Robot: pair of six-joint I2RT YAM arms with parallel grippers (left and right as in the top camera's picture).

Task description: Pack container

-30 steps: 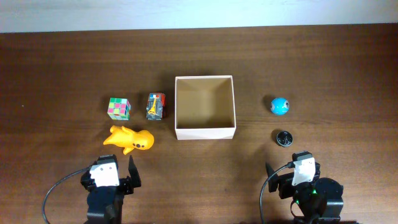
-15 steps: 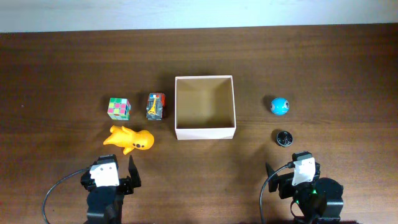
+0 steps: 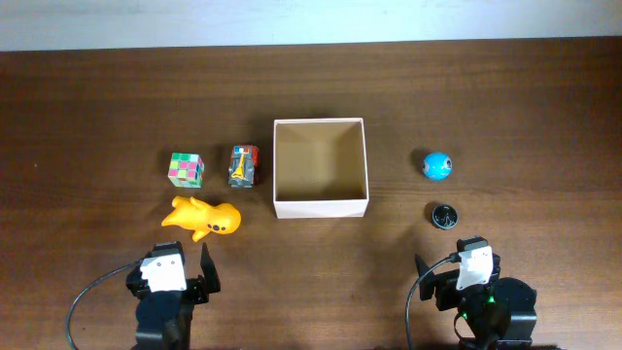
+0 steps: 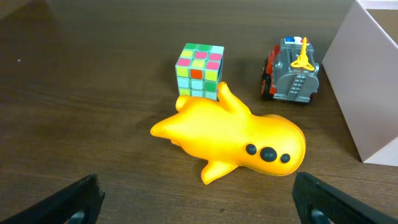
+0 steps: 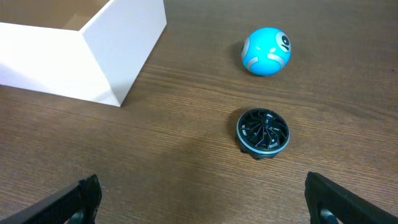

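Note:
The container [image 3: 321, 206], a white-walled box with a tan inside, stands mid-table with nothing in it; its wall shows in the left wrist view [image 4: 367, 93] and the right wrist view [image 5: 93, 62]. Left of it lie a yellow rubber toy [image 3: 204, 218] [image 4: 233, 140], a colour cube [image 3: 186, 168] [image 4: 199, 70] and a small grey toy truck [image 3: 244, 165] [image 4: 292, 71]. Right of it sit a blue ball [image 3: 438, 165] [image 5: 266, 51] and a black disc [image 3: 444, 215] [image 5: 263, 132]. My left gripper [image 3: 185, 262] [image 4: 199, 202] is open just short of the yellow toy. My right gripper [image 3: 457, 267] [image 5: 205, 202] is open short of the disc.
The dark wooden table [image 3: 97, 97] runs to a pale wall strip at the far edge. Both arms' bases and cables sit at the near edge.

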